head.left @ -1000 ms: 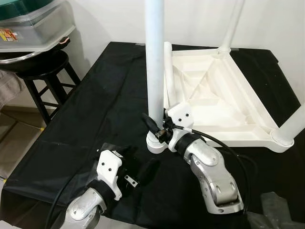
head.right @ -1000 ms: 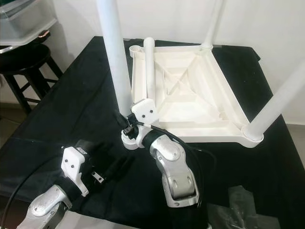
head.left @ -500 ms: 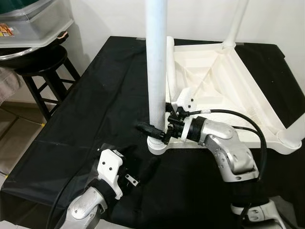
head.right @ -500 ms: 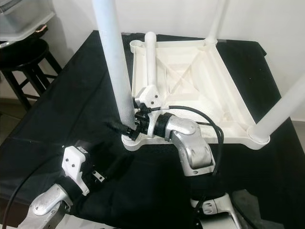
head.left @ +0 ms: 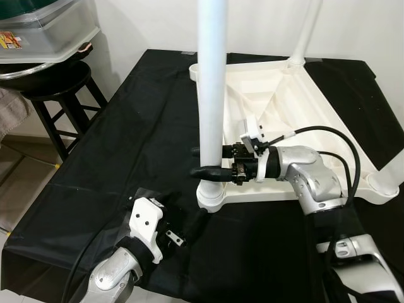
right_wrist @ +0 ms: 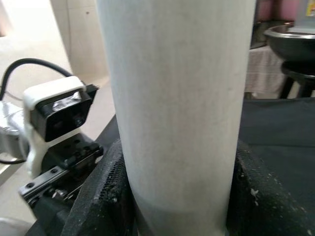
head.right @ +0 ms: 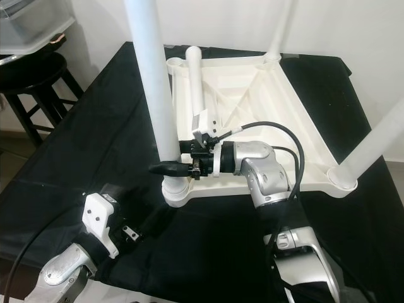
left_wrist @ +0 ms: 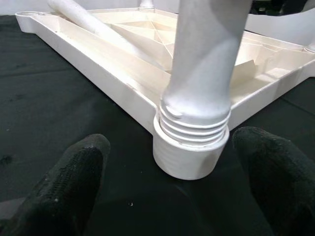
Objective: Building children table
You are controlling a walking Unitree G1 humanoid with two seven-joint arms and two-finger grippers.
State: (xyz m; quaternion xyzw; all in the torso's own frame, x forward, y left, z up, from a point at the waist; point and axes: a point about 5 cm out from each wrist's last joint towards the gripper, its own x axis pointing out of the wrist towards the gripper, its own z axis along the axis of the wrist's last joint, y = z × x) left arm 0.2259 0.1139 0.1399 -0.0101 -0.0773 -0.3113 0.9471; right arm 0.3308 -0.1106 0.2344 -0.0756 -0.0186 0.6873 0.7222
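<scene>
The white children's table point(head.left: 297, 120) lies upside down on a black cloth. Its near-left leg point(head.left: 211, 76) stands upright in a corner socket point(head.left: 211, 194). My right gripper point(head.left: 202, 162) reaches in from the right, shut on this leg just above the socket. In the right wrist view the leg point(right_wrist: 177, 108) fills the space between both black fingers point(right_wrist: 101, 196). My left gripper point(head.left: 187, 222) hovers open over the cloth just before the socket point(left_wrist: 189, 157), fingers point(left_wrist: 69, 182) spread and holding nothing. A loose leg point(head.right: 194, 85) lies inside the tabletop. Two more legs point(head.left: 309, 31) point(head.left: 391, 169) stand at other corners.
A black stool point(head.left: 60, 95) stands off the table's left side, with a metal bowl and a clear plastic bin point(head.left: 47, 35) over it. The cloth's left edge point(head.left: 38, 208) drops to the floor. The right arm's cable point(head.left: 344, 148) loops over the tabletop.
My right arm has swung out to the right and turned, so its gripper now holds the leg level from the side and slightly higher. The left gripper has stayed in place.
</scene>
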